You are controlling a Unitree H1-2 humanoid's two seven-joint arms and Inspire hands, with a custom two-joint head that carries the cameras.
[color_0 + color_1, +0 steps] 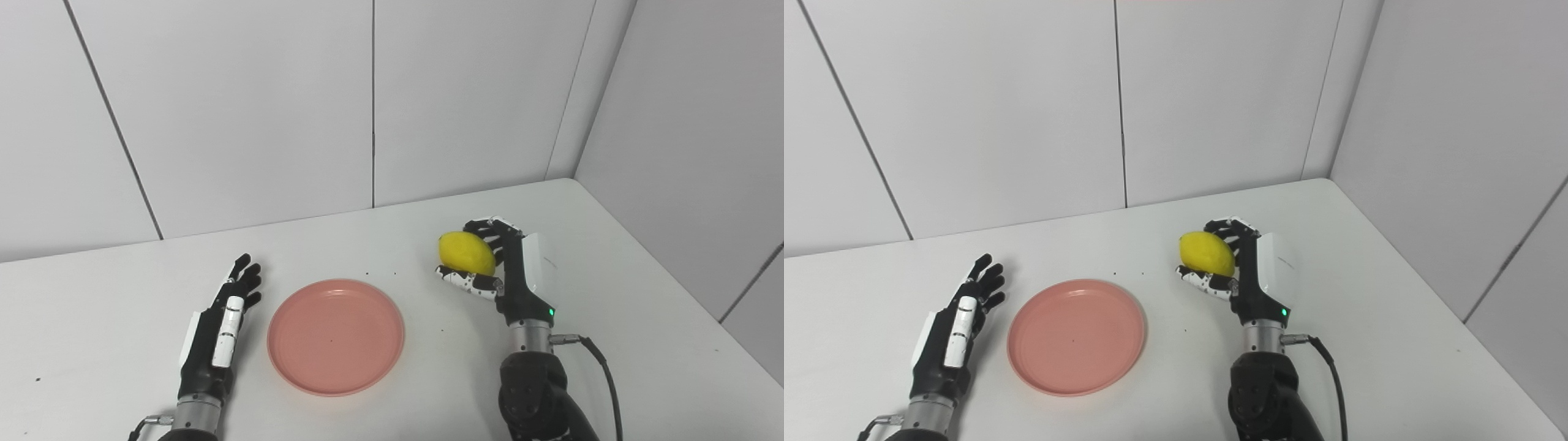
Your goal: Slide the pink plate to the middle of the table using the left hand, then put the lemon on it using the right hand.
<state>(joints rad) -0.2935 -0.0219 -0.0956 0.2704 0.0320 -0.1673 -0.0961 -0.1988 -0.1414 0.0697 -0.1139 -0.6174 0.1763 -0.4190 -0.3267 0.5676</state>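
Gripping the lemon [467, 252], the right hand [1258, 272] seems raised; left hand [220, 327] open beside plate [335, 335].

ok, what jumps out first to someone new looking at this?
The yellow lemon, gripped in the right hand right of centre, apparently clear of the white table. Next the empty pink plate near the middle, and the left hand just left of it, fingers extended, not touching it.

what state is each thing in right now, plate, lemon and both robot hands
round pink plastic plate: flat on the white table, empty
yellow oval lemon: held in the right robot hand, off the plate
right robot hand: shut on the lemon
left robot hand: open, beside the plate, holding nothing
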